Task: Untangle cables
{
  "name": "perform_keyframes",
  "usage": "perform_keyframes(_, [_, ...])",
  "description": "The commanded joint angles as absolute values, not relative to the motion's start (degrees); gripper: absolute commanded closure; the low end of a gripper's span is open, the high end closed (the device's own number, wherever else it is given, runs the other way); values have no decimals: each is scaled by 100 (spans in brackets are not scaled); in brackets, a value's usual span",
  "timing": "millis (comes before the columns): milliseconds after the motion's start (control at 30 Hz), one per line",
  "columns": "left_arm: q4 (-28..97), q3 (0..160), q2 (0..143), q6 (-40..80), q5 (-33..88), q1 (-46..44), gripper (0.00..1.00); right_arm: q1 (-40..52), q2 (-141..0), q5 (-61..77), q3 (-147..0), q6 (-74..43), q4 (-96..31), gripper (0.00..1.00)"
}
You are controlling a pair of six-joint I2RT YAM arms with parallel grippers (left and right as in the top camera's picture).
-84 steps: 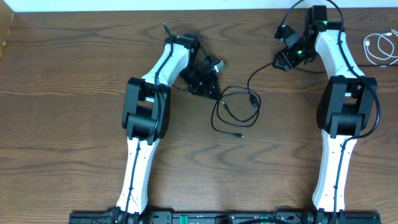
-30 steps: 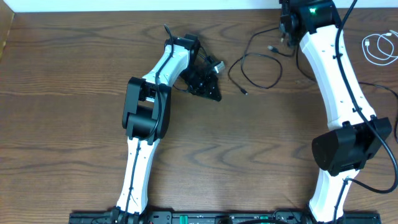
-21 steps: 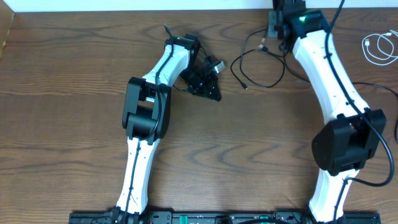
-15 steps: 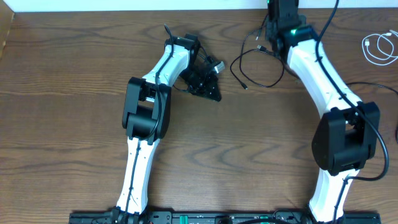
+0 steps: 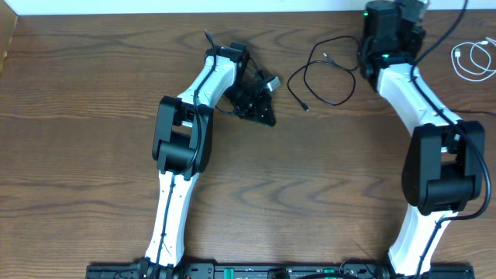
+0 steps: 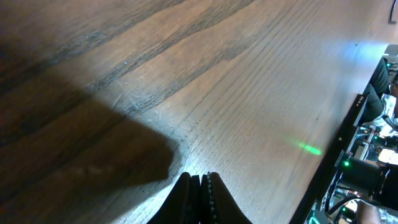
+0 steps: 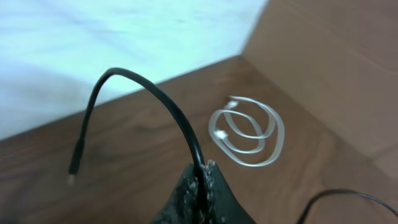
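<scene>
A black cable (image 5: 324, 74) lies in a loose open loop on the wooden table near the far edge, one plug end toward the left arm. In the right wrist view my right gripper (image 7: 202, 169) is shut on a second black cable (image 7: 155, 93), which arcs up and left from the fingertips to a small plug. The white cable (image 7: 249, 132) lies coiled beyond it, apart from the black ones, at the table's far right (image 5: 473, 60). My left gripper (image 5: 266, 116) rests low at mid-table, shut with nothing in it (image 6: 200, 182).
The right arm's wrist (image 5: 385, 31) hangs over the table's far edge, hiding its fingers from above. A pale wall runs along the back. Thick black arm wires trail at the right. Equipment stands off the table edge (image 6: 367, 155).
The right arm carried the looped black cable from mid-table to the far edge, then its wrist swung right. The left arm and the white cable have not moved.
</scene>
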State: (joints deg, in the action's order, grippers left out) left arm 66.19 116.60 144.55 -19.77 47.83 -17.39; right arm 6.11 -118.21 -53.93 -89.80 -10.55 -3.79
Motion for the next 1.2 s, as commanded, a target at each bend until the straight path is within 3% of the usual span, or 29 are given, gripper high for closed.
perform_keyframes(0, [6659,11570,14573,-2093,4733,-1743,92,462,-11513,-5603,-8945,-1212,-648,99])
perform_keyframes(233, [6654,11570,14573,-2093,4731,-1743,92,-193,-10663,-4663,-8947,-1151,-1111,99])
perform_keyframes(400, [6637,11570,14573,-2093,4733,-1743,92,-711,-9979,-3610,-9000,-469,-1009,99])
perform_keyframes(600, [6613,11570,14573,-2091,4733,-1743,92,-1020,-9439,-3485,-9496,-198,-917,99])
perform_keyframes(1033, [6617,11570,14573,-2071,4733,-1743,92,-1772,-10694,-3221,-12457,346,-1127,99])
perform_keyframes(1167, [6615,11570,14573,-2073,4731,-1743,92,-1907,-10916,-3216,-12785,235,-1426,99])
